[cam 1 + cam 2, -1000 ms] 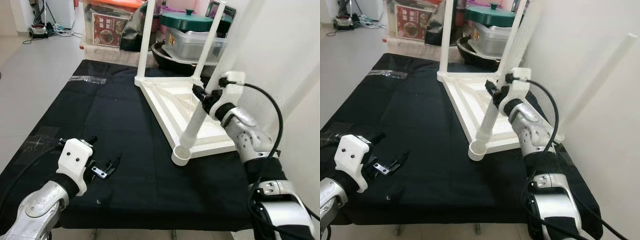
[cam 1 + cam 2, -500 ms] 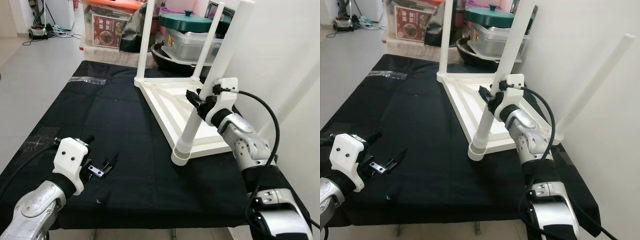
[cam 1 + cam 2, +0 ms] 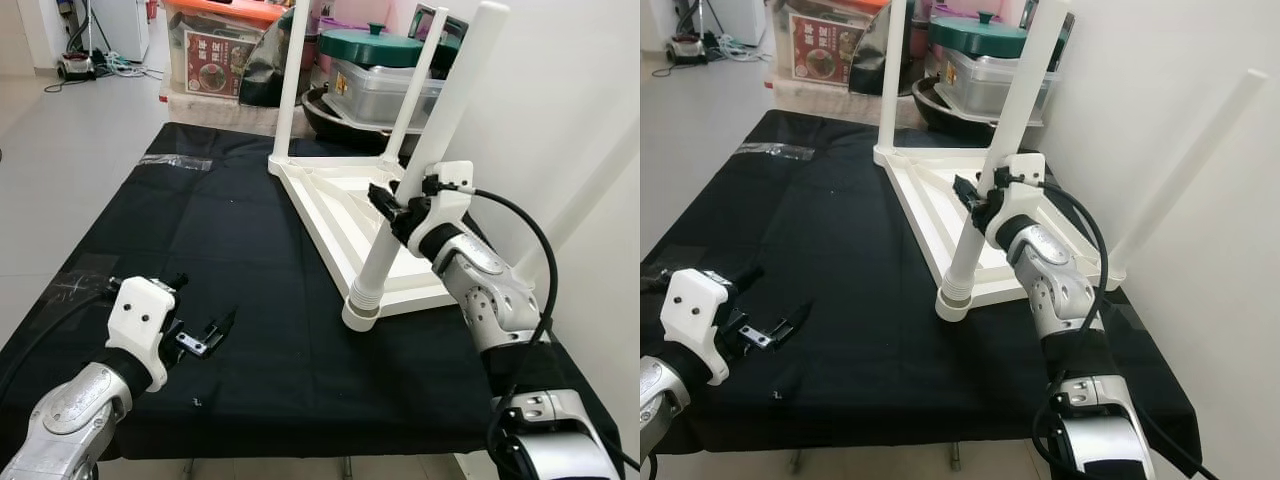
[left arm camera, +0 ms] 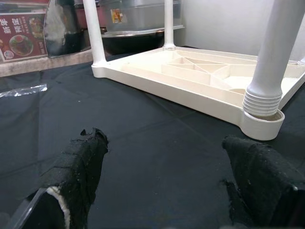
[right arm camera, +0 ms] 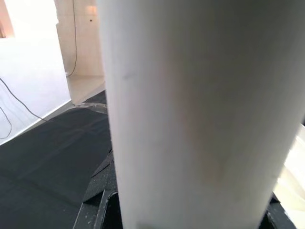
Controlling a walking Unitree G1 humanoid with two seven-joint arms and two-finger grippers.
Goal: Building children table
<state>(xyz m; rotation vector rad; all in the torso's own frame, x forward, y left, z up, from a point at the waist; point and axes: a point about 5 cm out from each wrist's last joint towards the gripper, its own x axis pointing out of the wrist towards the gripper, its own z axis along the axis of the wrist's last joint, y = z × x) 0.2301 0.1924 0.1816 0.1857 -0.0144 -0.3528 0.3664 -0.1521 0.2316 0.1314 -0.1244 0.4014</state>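
A white children's table point(image 3: 330, 195) lies upside down on the black cloth point(image 3: 200, 240). Two legs stand in its far corners, one on the left point(image 3: 290, 80) and one on the right point(image 3: 413, 85). My right gripper point(image 3: 392, 210) is shut on a third leg point(image 3: 440, 130), which stands tilted with its ribbed end in the near corner socket point(image 3: 360, 316). In the right wrist view that leg point(image 5: 200, 119) is very close. A fourth leg point(image 3: 1185, 170) leans out by the wall. My left gripper point(image 3: 205, 335) hovers open low over the cloth, its fingers point(image 4: 76, 167) wide apart and holding nothing.
Behind the cloth-covered table stand a green-lidded pot point(image 3: 372, 45), a clear plastic box point(image 3: 385, 90) and a box with a red label point(image 3: 212, 60). A white wall runs along the right side. A clear plastic strip point(image 3: 175, 160) lies at the far left.
My right gripper has swung the held leg leftward and more upright over the near corner socket. The left gripper has hardly moved.
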